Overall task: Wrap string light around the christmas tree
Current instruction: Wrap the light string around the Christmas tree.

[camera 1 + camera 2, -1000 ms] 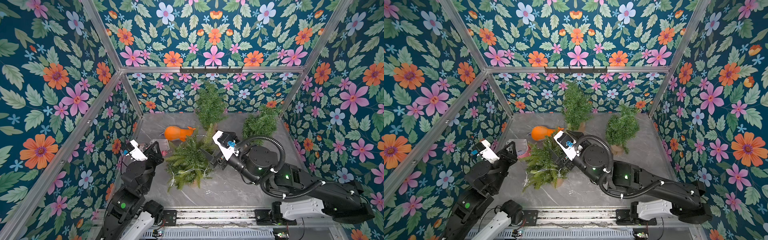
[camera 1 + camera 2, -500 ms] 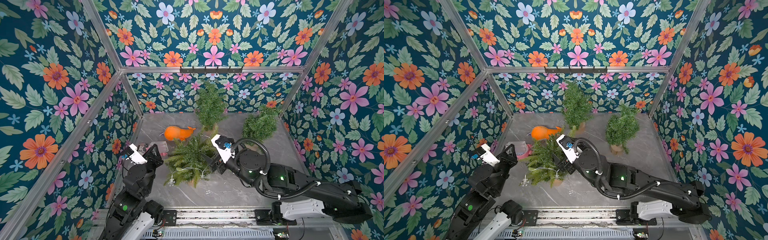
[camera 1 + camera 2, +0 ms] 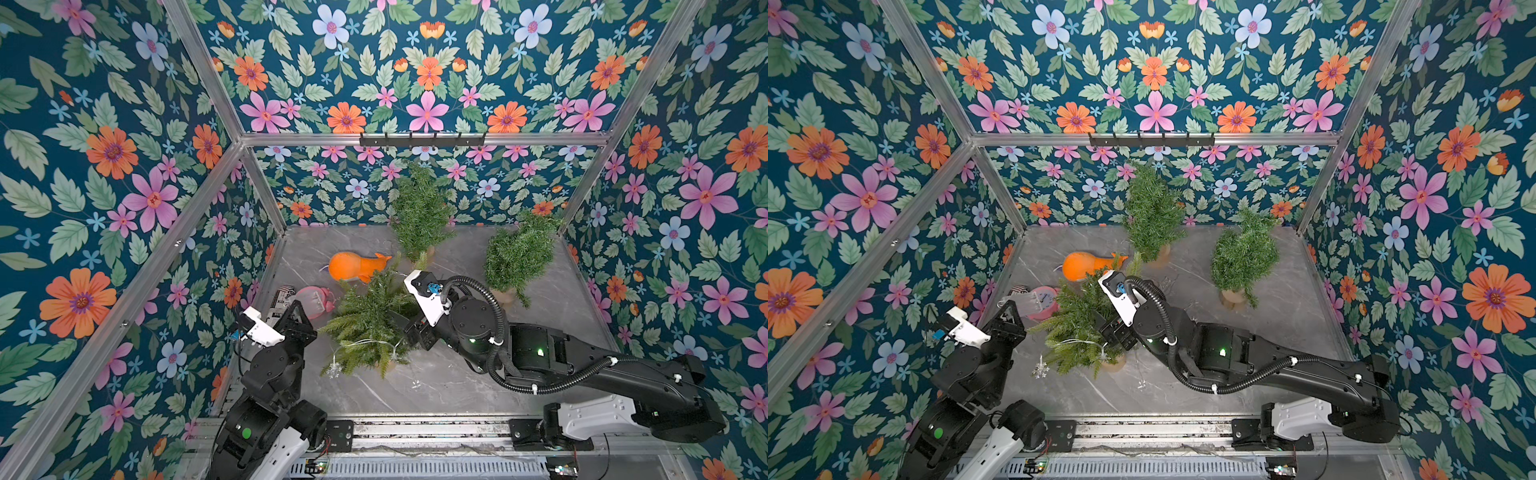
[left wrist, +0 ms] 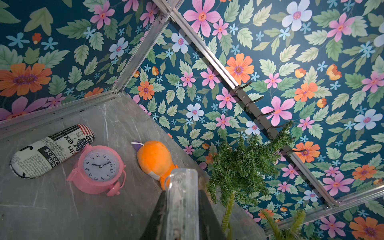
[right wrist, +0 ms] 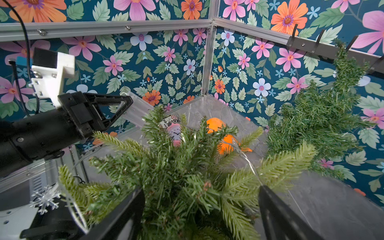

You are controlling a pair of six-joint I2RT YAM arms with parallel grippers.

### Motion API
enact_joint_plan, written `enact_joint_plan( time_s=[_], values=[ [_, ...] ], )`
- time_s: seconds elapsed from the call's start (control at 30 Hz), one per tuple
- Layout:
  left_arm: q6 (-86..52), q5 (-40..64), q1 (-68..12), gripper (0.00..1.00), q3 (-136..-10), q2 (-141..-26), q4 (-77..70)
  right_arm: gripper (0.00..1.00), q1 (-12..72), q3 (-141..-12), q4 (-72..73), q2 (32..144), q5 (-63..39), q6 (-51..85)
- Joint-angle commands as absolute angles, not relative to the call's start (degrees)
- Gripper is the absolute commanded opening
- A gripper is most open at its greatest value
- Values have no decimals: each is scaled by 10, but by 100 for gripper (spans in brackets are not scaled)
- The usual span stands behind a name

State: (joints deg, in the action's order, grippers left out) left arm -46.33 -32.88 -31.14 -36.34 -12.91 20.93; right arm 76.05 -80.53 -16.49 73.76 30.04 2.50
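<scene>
The christmas tree (image 3: 368,322) (image 3: 1079,328) stands near the middle of the grey floor, on a small wooden base (image 3: 1113,365). My right gripper (image 5: 201,189) (image 3: 409,328) has its jaws set wide around the tree's foliage from the right, with branches filling the gap and pressing on both fingers. The string light (image 3: 368,343) is a thin pale wire draped over the lower branches. A clear snowflake (image 3: 332,370) (image 5: 44,198) hangs at the tree's front left. My left gripper (image 4: 182,172) (image 3: 305,305) holds a clear plastic thing, just left of the tree, and I see no wire in it.
An orange plush toy (image 3: 353,266), a pink alarm clock (image 4: 99,166) and a newsprint-patterned case (image 4: 49,149) lie behind and to the left of the tree. Two darker small trees (image 3: 419,216) (image 3: 519,253) stand at the back. A hook rail (image 3: 422,139) crosses the back wall.
My right arm has moved left and toward the front, and the tree has stayed in about the same place. The left gripper has drawn back slightly.
</scene>
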Motion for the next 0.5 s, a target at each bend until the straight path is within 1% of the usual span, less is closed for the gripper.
enact_joint_plan(
  time_s=[0.0,0.07,0.17,0.33,0.47],
  values=[
    [-460,-304,-312,11,-363,-128,172,86,760,-806,-158,738,289,46],
    [-464,-283,-312,11,-367,-142,164,86,760,-806,-156,739,286,50],
    [-497,-296,-312,8,-368,-149,164,86,760,-806,-157,743,287,57],
    [-500,-318,-312,9,-378,-120,164,86,760,-804,-161,743,284,78],
    [-512,-317,-316,9,-385,-131,160,85,759,-803,-159,745,281,79]
  ],
)
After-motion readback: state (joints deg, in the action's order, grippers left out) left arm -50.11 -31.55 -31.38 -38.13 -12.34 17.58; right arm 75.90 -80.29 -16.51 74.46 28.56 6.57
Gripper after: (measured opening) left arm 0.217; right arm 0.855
